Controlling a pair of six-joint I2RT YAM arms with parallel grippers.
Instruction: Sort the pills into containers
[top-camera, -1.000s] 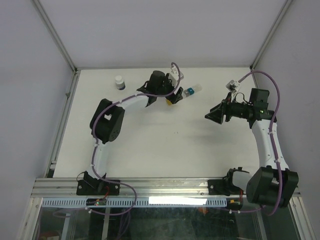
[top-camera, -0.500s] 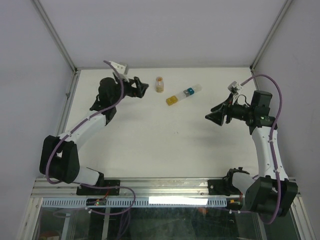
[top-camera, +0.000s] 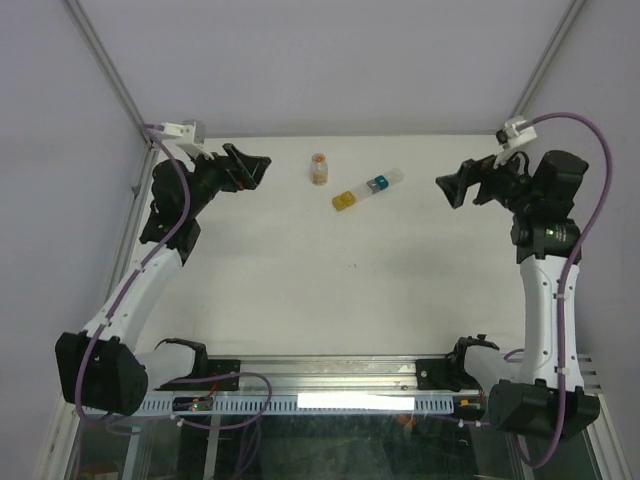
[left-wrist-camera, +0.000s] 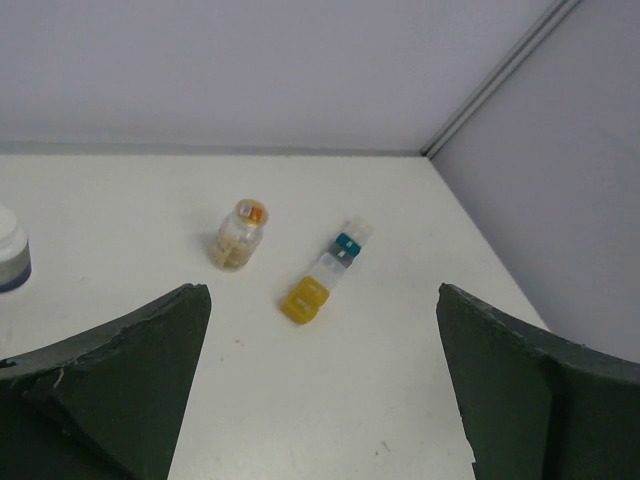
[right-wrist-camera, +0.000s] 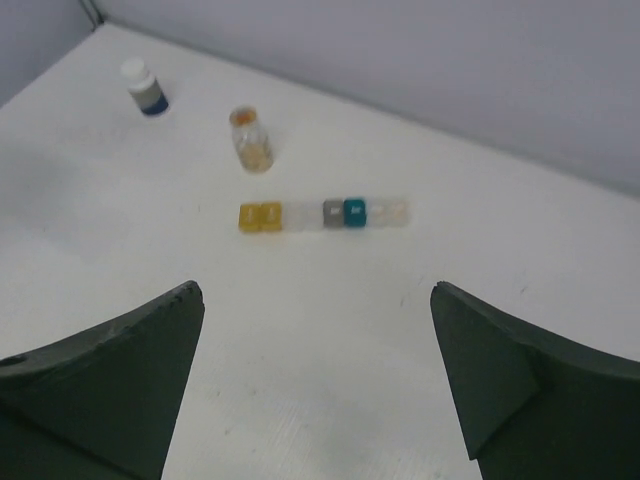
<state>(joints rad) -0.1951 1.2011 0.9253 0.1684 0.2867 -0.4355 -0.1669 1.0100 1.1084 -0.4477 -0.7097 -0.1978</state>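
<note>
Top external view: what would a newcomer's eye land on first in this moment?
The pillbox strip, yellow at one end and blue further along, lies far centre on the white table, with the orange-filled vial standing apart to its left in that view. On either side the left pincer and right pincer hang open and empty, pointing inward.

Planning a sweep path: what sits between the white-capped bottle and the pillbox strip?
The vial, upright and apart from both bottle and strip; the right wrist view shows it best.
</note>
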